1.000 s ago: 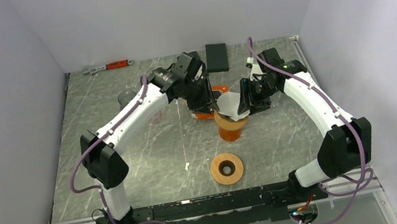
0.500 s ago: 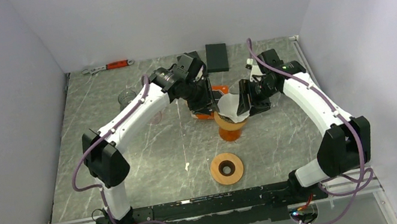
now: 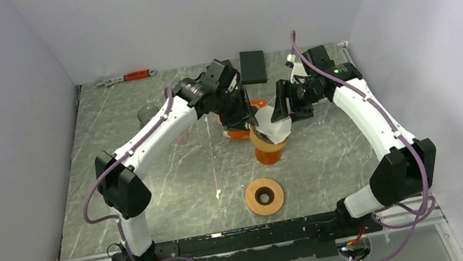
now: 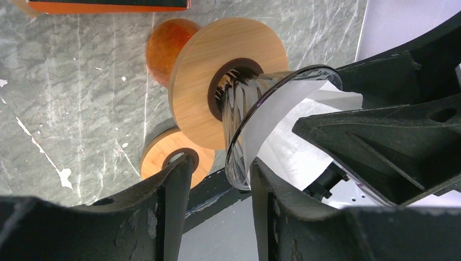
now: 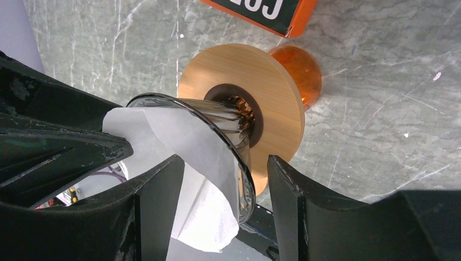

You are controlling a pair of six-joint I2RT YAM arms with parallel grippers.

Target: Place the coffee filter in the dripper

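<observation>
Top external view shows one white paper coffee filter (image 3: pixel 271 123) crumpled inside one clear glass cone dripper (image 5: pixel 228 111), protruding past its rim. Left gripper (image 4: pixel 218 163) and right gripper (image 5: pixel 224 160) straddle that rim, jaws released. Two wooden rings: one wooden collar (image 5: pixel 272 87) under the dripper, one spare wooden ring (image 3: pixel 264 196) on the grey marbled worktop (image 3: pixel 153 186).

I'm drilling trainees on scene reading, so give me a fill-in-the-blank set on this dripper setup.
1. The coffee filter inside the glass dripper is ____ in colour.
2. The dripper's flat collar is made of ____.
3. The dripper stands on an ____ cup.
4. The spare ring has a ____ at its centre.

Missing words: white; wood; orange; hole.
</observation>
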